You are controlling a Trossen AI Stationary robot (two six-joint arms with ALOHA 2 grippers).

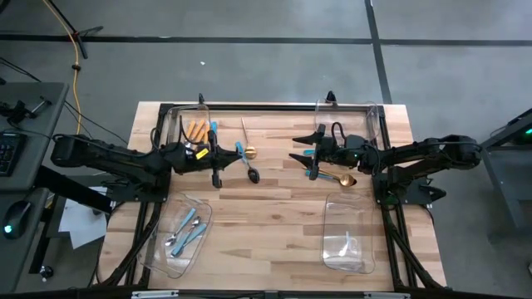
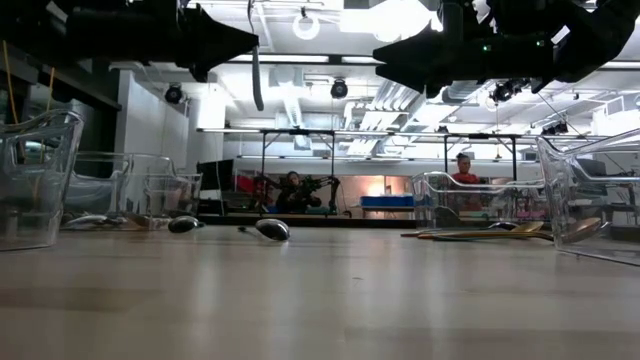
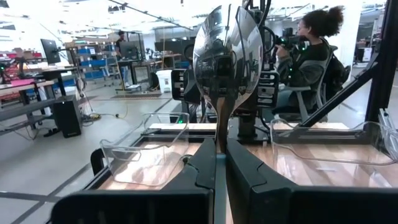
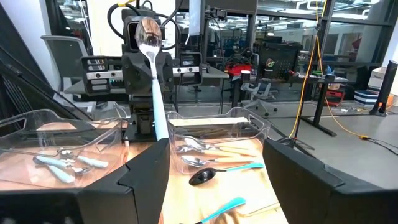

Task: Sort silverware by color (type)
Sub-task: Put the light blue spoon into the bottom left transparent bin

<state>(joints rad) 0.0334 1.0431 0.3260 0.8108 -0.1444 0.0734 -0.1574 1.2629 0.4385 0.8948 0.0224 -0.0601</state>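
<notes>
I'm holding a light, stiff, slippery spoon [image 3: 227, 59] by its handle in the clamped left gripper [image 3: 221, 158]; right gripper [image 1: 314, 158] is waiting wide open, empty.

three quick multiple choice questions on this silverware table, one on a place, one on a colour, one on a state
1. Where do the orange-handled silver utensils lie?
A bare wood
B clear plastic bin at the high view's top left
C off the table

2. What colour is the handle of the silver spoon in the left gripper?
A light blue
B gold
C orange

3. The right gripper is:
A shut on a fork
B open
C shut, empty

Key: B, they lie inside its walls; A, the right wrist view shows it; B, its fingers stand wide apart.
</notes>
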